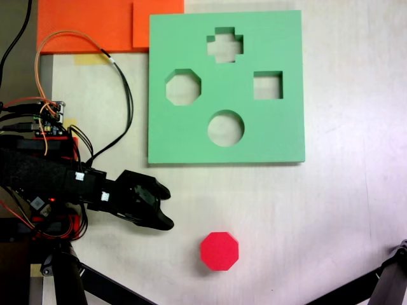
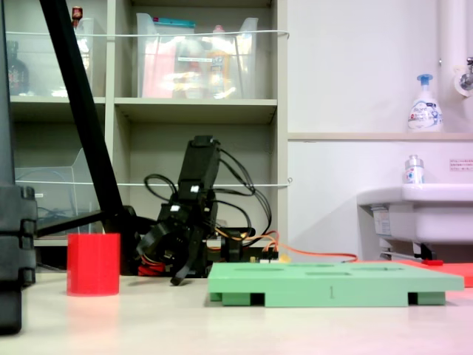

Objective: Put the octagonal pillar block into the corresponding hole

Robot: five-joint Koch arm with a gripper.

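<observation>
Resting upright on the surface [image 1: 331,210], red octagonal pillar block [image 1: 220,251], jaws apart and empty nearby, green board's eight-sided hole [image 1: 184,87] vacant.

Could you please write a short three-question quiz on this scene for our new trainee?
1. True or false: the red block already sits inside the green board.
2. How many cutouts does the board have? A) three B) four C) five
3. In the first exterior view, the eight-sided hole lies on which side of the board?

Key
1. False: it stands on the table, apart from the board and from the tool.
2. B: a cross, an octagon, a square and a circle.
3. The left side.
</observation>
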